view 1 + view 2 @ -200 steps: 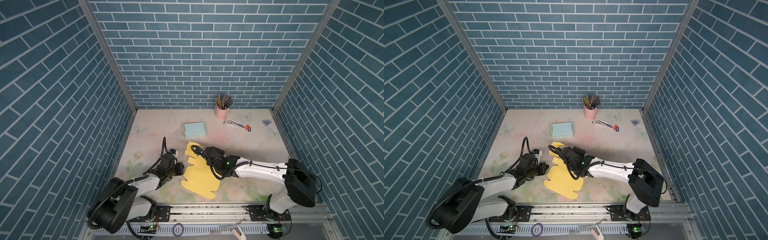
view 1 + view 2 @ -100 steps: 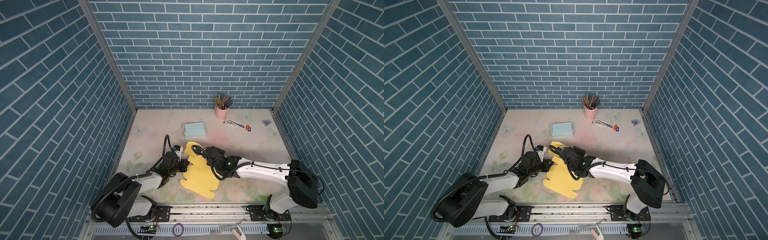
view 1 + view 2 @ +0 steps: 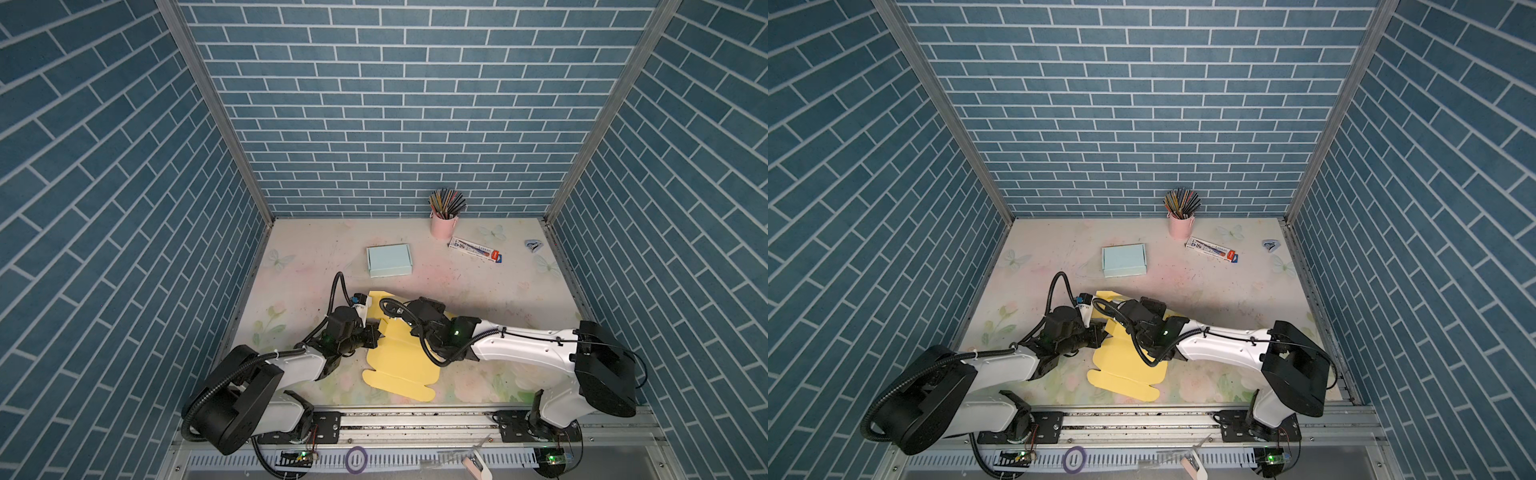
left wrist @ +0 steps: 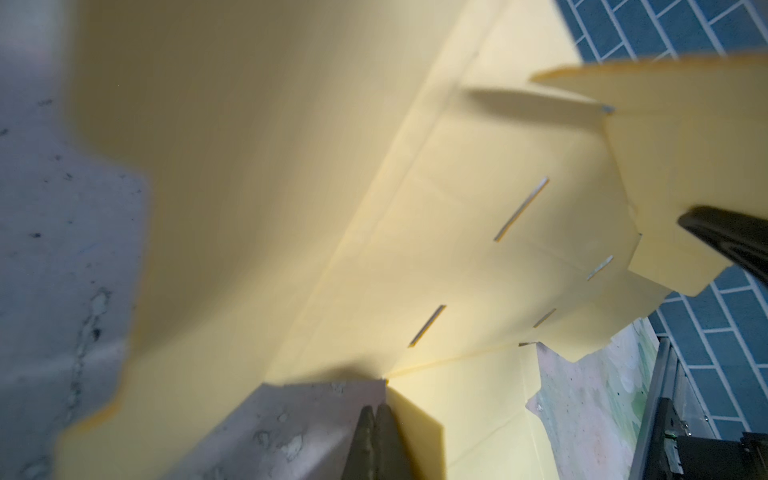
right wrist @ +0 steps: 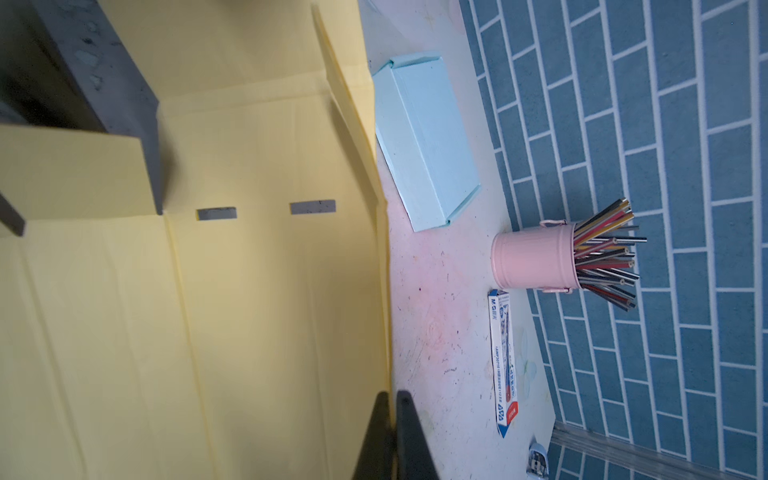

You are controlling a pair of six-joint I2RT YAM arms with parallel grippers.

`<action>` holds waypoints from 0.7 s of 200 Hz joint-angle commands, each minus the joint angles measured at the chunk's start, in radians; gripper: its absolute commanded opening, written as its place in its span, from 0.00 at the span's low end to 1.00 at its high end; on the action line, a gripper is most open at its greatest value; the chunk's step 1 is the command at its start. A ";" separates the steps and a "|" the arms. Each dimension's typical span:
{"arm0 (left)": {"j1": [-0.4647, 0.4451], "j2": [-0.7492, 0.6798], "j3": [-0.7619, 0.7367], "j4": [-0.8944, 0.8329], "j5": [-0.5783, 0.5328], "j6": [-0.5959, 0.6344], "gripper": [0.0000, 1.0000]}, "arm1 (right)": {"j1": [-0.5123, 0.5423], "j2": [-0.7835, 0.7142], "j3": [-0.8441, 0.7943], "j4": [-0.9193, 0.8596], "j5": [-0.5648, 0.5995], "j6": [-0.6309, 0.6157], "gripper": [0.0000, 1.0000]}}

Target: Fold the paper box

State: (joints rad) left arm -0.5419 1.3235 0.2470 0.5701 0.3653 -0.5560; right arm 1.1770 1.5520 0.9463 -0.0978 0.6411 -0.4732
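The yellow paper box (image 3: 399, 357) (image 3: 1125, 361) is a flat cut-out sheet with slots, lying at the front middle of the table. Its far part is lifted off the table. My left gripper (image 4: 376, 409) (image 3: 372, 332) is shut, its tips at a notch corner on the sheet's left edge with nothing visibly between them. My right gripper (image 5: 392, 399) is shut on the sheet's far edge. In the left wrist view one of its fingers (image 4: 727, 245) holds a raised flap. In both top views the right wrist (image 3: 428, 316) hides those fingertips.
A folded light blue box (image 3: 389, 259) sits behind the sheet. At the back right stand a pink cup of pencils (image 3: 444, 220), a flat pen carton (image 3: 476, 249) and a small blue object (image 3: 533, 246). Brick walls enclose three sides; a metal rail (image 3: 415, 415) runs along the front.
My left gripper has moved right, from beside the sheet up to its left edge. The right gripper has stayed on the far flap.
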 commanded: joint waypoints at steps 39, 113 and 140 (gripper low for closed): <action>-0.007 -0.138 -0.046 -0.076 0.017 0.029 0.10 | 0.013 0.050 -0.104 0.248 0.071 -0.209 0.00; 0.131 -0.403 -0.021 -0.320 0.035 -0.006 0.13 | 0.024 -0.016 -0.236 0.569 0.083 -0.464 0.00; 0.202 -0.512 0.055 -0.478 0.013 0.034 0.16 | 0.030 0.007 -0.236 0.585 0.093 -0.492 0.00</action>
State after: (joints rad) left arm -0.3954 0.8726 0.2344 0.2554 0.3859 -0.5510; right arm 1.1954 1.5677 0.7113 0.4000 0.7193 -0.8860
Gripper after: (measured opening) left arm 0.148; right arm 0.044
